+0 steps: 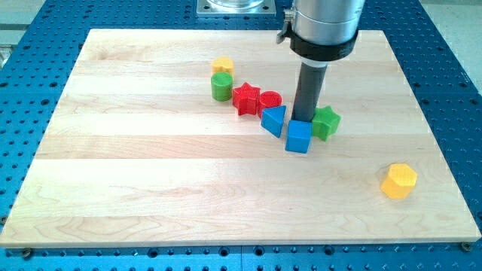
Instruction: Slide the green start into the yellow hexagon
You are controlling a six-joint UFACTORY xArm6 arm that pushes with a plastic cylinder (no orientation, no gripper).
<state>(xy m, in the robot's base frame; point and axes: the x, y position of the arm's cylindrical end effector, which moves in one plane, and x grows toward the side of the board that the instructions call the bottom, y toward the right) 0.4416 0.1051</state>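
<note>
The green star (pixel 327 122) lies right of the board's middle, touching the blue cube (pixel 298 138) at its left. The yellow hexagon (pixel 398 181) sits alone near the view's lower right. My tip (pixel 304 119) comes down just behind the blue cube and immediately left of the green star, its very end partly hidden by the cube.
A blue triangle (pixel 274 120) sits left of the cube. A red star (pixel 246 98) and a red cylinder (pixel 269 101) lie beside it. A green cylinder (pixel 221 86) and a small yellow block (pixel 222 65) stand further left. The wooden board (pixel 151 188) ends near the hexagon.
</note>
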